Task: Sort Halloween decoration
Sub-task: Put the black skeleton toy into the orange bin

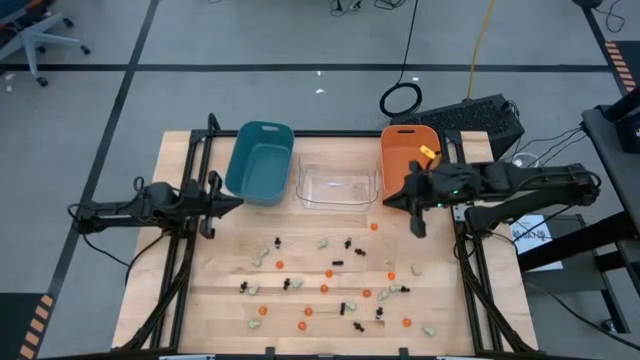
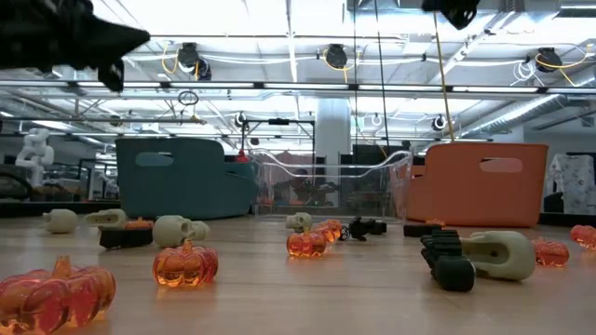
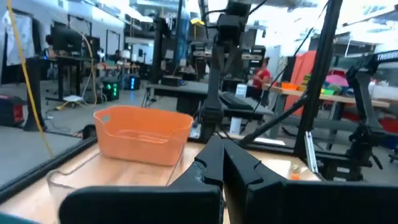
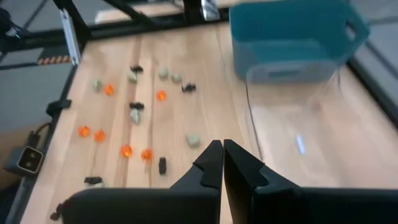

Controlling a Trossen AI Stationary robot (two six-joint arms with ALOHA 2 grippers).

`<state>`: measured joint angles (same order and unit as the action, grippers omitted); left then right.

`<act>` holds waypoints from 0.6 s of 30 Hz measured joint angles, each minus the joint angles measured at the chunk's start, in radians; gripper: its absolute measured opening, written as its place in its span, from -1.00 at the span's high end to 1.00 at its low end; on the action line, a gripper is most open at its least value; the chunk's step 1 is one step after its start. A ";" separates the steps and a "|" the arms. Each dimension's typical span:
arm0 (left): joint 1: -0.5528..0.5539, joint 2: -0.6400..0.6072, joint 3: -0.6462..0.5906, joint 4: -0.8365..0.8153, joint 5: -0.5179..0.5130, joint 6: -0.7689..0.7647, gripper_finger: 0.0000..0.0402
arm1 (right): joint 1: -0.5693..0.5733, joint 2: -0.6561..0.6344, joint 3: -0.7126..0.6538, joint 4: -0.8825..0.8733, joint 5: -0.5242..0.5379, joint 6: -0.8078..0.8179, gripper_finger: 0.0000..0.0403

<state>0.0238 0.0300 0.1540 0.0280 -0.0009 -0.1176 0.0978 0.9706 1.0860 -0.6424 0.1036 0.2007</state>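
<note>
Both arms moved clear of the work so nothing got knocked. The left gripper (image 1: 232, 203) hung shut and empty just beside the teal bin (image 1: 260, 160). The right gripper (image 1: 392, 200), also shut and empty, was at the orange bin (image 1: 408, 158), with the clear bin (image 1: 337, 185) between the two. The decorations (image 1: 330, 285) lay scattered on the table (image 1: 180, 300), below both grippers, still unsorted.

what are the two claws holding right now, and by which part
Nothing. The left claw and the right claw are both shut empty above the table; the trinkets lie loose on the wood.
</note>
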 joint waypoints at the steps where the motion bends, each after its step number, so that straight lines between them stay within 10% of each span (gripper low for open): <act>1: 0.000 0.011 0.040 -0.034 0.000 0.001 1.00 | 0.007 0.013 -0.003 0.000 0.000 0.015 1.00; 11: 0.000 0.235 0.459 -0.343 0.004 0.051 1.00 | 0.154 0.204 -0.009 -0.001 0.019 0.094 1.00; 18: 0.000 0.402 0.522 -0.387 0.032 0.023 1.00 | 0.248 0.362 -0.009 -0.002 0.032 0.239 0.95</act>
<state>0.0238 0.4318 0.6762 -0.3592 0.0313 -0.0947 0.3456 1.3326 1.0775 -0.6441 0.1354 0.4399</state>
